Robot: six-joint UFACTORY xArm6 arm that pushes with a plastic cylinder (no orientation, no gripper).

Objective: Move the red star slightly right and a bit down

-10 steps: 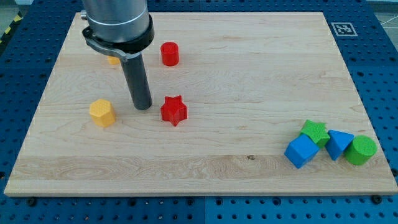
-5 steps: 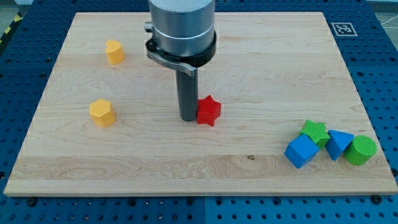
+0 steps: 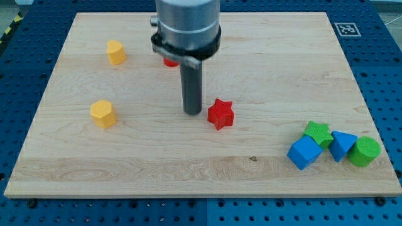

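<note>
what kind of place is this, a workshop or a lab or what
Most likely a robotics lab bench. A wooden board lies on a blue perforated table, with a printed marker tag in its corner. My tip stands just left of the red star, among small coloured blocks.

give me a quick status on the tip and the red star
My tip down on the board, just off the view's left of the red star, small gap showing. Star sits mid-board, upright. Nothing close on its right or below; blue and green blocks far off at the view's lower right.
</note>
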